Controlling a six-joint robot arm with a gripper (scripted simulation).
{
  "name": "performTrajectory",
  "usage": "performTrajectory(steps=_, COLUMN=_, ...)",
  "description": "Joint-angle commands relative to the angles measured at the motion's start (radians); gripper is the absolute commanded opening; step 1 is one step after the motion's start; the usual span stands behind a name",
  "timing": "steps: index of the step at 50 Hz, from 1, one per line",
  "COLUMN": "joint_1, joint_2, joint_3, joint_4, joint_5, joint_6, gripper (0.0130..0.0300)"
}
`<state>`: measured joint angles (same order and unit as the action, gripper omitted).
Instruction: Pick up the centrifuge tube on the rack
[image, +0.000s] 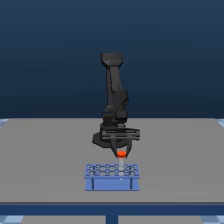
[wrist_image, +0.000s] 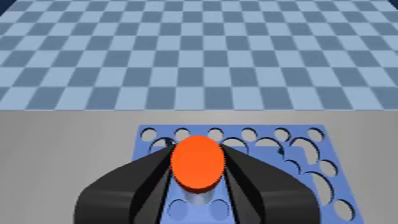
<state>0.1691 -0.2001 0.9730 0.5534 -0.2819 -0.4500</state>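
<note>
We see the light-blue rack (image: 111, 177) standing on the grey worktop (image: 45, 160), with the black arm (image: 114, 95) rising behind it. Our hand (image: 120, 150) is clenched on the orange-red cap of the centrifuge tube (image: 120, 154), which hangs just above the rack's holes, near the exterior view's middle.

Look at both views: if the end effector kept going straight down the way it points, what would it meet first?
Probably the light-blue rectangular rack with round holes directly beneath. The end effector already flanks the pale tube's orange-red cap, so nothing else seems between. Depth is hard to judge.
</note>
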Motion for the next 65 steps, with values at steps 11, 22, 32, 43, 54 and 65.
performTrajectory(steps=11, joint_1=0.0, joint_2=-0.023, joint_3=-0.012, joint_4=0.068, joint_5=0.028, joint_6=-0.071, gripper=0.013)
performTrajectory(steps=22, joint_1=0.0, joint_2=-0.044, joint_3=-0.023, joint_4=0.151, joint_5=0.054, joint_6=-0.157, gripper=0.013)
performTrajectory(steps=32, joint_1=0.0, joint_2=-0.067, joint_3=-0.037, joint_4=0.265, joint_5=0.08, joint_6=-0.273, gripper=0.013)
performTrajectory(steps=43, joint_1=0.0, joint_2=-0.088, joint_3=-0.051, joint_4=0.411, joint_5=0.103, joint_6=-0.422, gripper=0.013)
performTrajectory(steps=54, joint_1=0.0, joint_2=-0.11, joint_3=-0.068, joint_4=0.608, joint_5=0.122, joint_6=-0.622, gripper=0.013)
performTrajectory(steps=65, joint_1=0.0, joint_2=-0.124, joint_3=-0.08, joint_4=0.766, joint_5=0.13, joint_6=-0.782, gripper=0.013)
